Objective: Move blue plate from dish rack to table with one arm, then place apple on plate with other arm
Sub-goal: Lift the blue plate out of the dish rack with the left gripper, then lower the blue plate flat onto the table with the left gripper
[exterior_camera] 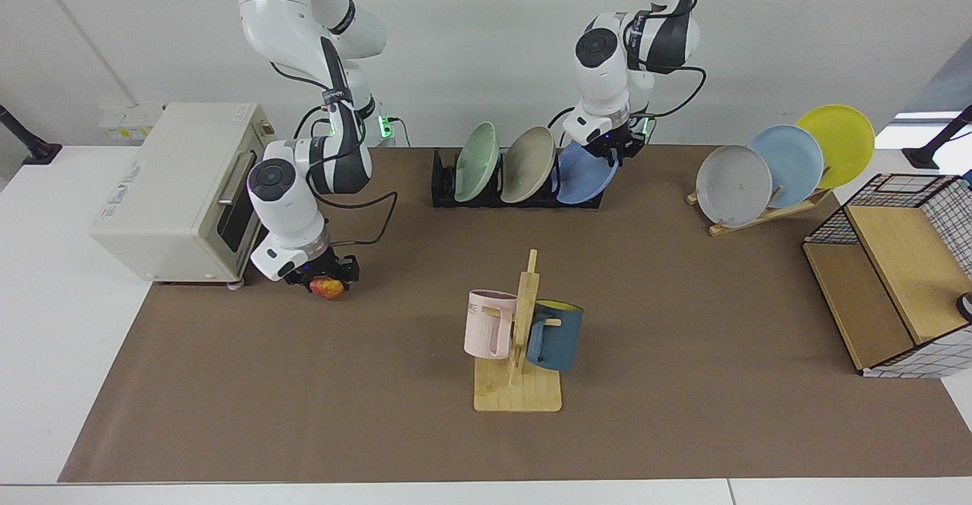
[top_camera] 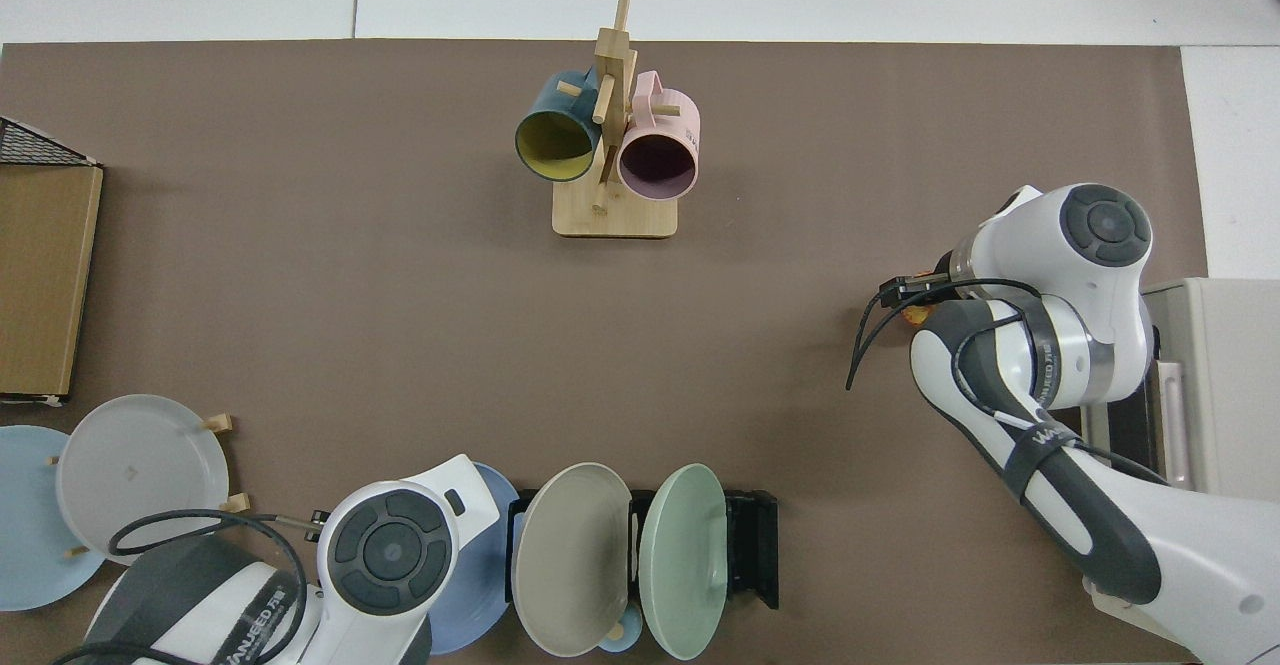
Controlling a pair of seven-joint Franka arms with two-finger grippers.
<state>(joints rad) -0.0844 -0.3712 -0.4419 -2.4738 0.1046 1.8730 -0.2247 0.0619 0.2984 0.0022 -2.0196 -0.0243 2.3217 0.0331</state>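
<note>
The blue plate [exterior_camera: 583,175] leans in the right end slot of the black dish rack [exterior_camera: 443,183], and also shows in the top view [top_camera: 483,565]. My left gripper [exterior_camera: 607,153] comes down from above and is closing on the plate's upper rim. The apple [exterior_camera: 326,288], red with yellow, is low over the brown table [exterior_camera: 683,323] in front of the toaster oven. My right gripper [exterior_camera: 326,279] is shut on it from above. In the top view only a sliver of the apple [top_camera: 912,316] shows beside the right arm's wrist.
A green plate [exterior_camera: 477,162] and a beige plate [exterior_camera: 528,165] fill the rack's other slots. A cream toaster oven [exterior_camera: 175,190] stands behind the right arm. A wooden mug stand [exterior_camera: 520,338] holds two mugs mid-table. A wooden plate stand [exterior_camera: 767,213] and a wire basket [exterior_camera: 888,277] are at the right.
</note>
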